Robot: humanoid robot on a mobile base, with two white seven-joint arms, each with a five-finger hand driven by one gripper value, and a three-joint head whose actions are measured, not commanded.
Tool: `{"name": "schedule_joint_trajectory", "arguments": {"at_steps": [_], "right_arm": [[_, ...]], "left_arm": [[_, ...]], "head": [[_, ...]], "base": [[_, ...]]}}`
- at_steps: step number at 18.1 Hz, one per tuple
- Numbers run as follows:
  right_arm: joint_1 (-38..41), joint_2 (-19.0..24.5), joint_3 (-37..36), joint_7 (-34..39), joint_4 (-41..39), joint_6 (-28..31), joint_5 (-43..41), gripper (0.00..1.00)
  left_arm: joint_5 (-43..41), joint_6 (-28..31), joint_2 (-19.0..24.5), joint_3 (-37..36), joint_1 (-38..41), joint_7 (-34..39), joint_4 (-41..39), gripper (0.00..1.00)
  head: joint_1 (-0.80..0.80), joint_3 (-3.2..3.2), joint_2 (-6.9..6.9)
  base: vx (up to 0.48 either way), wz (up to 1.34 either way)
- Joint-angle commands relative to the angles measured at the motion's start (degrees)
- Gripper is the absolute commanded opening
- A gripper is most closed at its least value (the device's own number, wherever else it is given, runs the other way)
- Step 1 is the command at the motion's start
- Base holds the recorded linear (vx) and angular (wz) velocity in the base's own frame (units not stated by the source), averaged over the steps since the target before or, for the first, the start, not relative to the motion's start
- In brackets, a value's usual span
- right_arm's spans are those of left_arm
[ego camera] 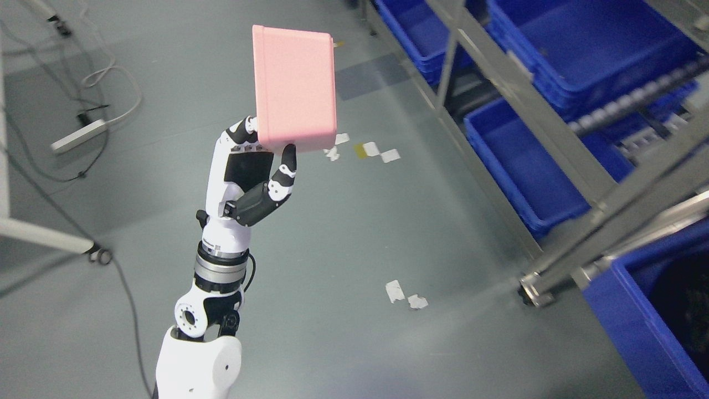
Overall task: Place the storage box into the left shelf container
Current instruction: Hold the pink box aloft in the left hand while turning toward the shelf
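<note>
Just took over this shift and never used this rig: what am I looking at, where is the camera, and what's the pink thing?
One picture, taken from the camera on the robot's head, looking down at a grey floor. The white-and-black arm coming in at the lower left ends in the left hand, a hand with fingers. It grips a pink box by its lower edge, held up over the floor. On the right stands a metal shelf holding blue bins. On the floor lie tape scraps and a power strip with cables. The right arm is out of view.
</note>
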Motion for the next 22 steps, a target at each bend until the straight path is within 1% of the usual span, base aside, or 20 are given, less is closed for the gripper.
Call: {"name": "schedule_joint_trajectory", "arguments": {"at_steps": [1, 5, 9, 12, 16, 22], "right_arm": [[-0.2, -1.0, 0.0, 0.2, -1.0, 0.0, -1.2, 1.00], [-0.2, -1.0, 0.0, 0.3, -1.0, 0.0, -1.2, 1.00], [-0.3, -1.0, 0.0, 0.3, -1.0, 0.0, -1.2, 1.00], [-0.2, -1.0, 0.0, 0.2, -1.0, 0.0, -1.2, 1.00], [-0.2, -1.0, 0.0, 0.3, -1.0, 0.0, -1.2, 1.00], [-0.3, -1.0, 0.0, 0.2, -1.0, 0.0, -1.2, 1.00]], "left_arm": [[0.0, -1.8, 1.0, 1.7, 7.6, -0.4, -1.1, 0.03], [0.1, -2.2, 1.0, 1.6, 8.7, -0.4, -1.1, 0.04], [0.0, -3.0, 1.0, 1.3, 9.2, -0.4, -1.1, 0.04], [0.0, -3.0, 1.0, 1.2, 9.7, -0.4, -1.1, 0.04], [0.1, -3.0, 1.0, 1.2, 10.3, -2.7, -1.1, 0.05], [0.0, -3.1, 1.0, 1.0, 11.9, -2.9, -1.1, 0.05]], "head": [[0.00, 0.00, 0.00], [0.00, 0.00, 0.00], [0.00, 0.00, 0.00], [0.00, 0.00, 0.00], [0.00, 0.00, 0.00], [0.00, 0.00, 0.01]], "base": [[0.214, 1.07], [0.274, 0.80], [0.373, 0.42], [0.408, 0.11], [0.446, 0.04], [0.458, -0.04]]}}
